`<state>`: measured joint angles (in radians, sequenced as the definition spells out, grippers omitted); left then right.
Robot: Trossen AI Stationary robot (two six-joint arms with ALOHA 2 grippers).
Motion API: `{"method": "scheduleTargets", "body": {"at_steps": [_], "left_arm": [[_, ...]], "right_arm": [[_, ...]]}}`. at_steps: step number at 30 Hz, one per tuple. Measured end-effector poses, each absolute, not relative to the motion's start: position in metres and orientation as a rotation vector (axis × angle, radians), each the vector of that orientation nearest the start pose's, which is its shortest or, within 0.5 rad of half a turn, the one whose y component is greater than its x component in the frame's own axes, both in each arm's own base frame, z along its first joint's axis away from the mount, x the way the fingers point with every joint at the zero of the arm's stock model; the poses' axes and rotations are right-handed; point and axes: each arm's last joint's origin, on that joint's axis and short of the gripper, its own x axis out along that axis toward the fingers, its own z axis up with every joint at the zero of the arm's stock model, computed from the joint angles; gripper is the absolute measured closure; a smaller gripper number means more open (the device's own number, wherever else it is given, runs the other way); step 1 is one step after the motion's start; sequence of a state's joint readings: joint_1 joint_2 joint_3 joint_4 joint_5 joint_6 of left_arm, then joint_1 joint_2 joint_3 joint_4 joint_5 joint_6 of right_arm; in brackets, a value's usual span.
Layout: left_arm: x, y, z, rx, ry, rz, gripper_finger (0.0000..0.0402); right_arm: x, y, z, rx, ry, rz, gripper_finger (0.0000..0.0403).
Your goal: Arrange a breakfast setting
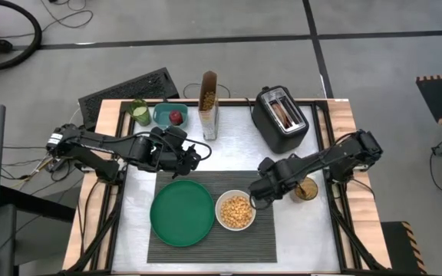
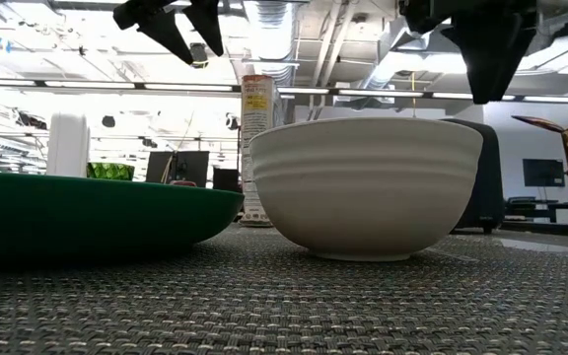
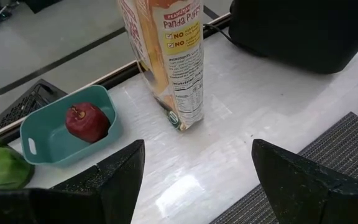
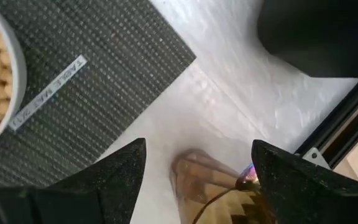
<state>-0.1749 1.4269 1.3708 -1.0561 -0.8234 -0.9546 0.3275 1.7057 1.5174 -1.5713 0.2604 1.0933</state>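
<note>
The dark grey ribbed placemat (image 1: 206, 234) lies at the near middle. On it rest the green plate (image 1: 181, 212) and, to its right, the white bowl (image 1: 235, 211) filled with pale cereal. The red apple (image 3: 87, 122) sits in the teal container (image 3: 42, 140) at the far left. My left gripper (image 1: 198, 153) hangs open and empty above the table, between the container and the placemat's far edge. My right gripper (image 1: 271, 184) hangs open and empty by the placemat's right edge, between the bowl and an amber glass (image 4: 219, 193).
A tall cereal bag (image 1: 208, 105) stands at the far middle. The black toaster (image 1: 281, 117) is at the far right. A green cup (image 1: 139, 112) stands left of the teal container. The amber glass (image 1: 307, 189) stands on the bare table right of the placemat.
</note>
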Motion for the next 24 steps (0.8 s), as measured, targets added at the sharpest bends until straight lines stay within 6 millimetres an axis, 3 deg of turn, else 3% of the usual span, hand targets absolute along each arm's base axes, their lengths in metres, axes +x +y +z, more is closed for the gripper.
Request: {"method": "scheduleTargets", "body": {"at_steps": [7, 13, 19, 24], "left_arm": [[0.268, -0.026, 0.333, -0.291, 0.614, 0.959, 0.0121], [0.268, -0.025, 0.333, -0.271, 0.609, 0.967, 0.0121], [0.268, -0.025, 0.333, -0.258, 0.615, 0.969, 0.0121], [0.267, -0.025, 0.333, -0.243, 0.606, 0.981, 0.0121]], "right_arm": [[0.275, 0.057, 0.296, 0.297, 1.456, -0.780, 0.0091], [0.262, 0.027, 0.317, 0.331, 1.455, -0.687, 0.0092], [0.229, 0.025, 0.350, 0.346, 1.479, -0.249, 0.0092], [0.198, 0.016, 0.373, 0.228, 1.363, -0.121, 0.0092]]}}
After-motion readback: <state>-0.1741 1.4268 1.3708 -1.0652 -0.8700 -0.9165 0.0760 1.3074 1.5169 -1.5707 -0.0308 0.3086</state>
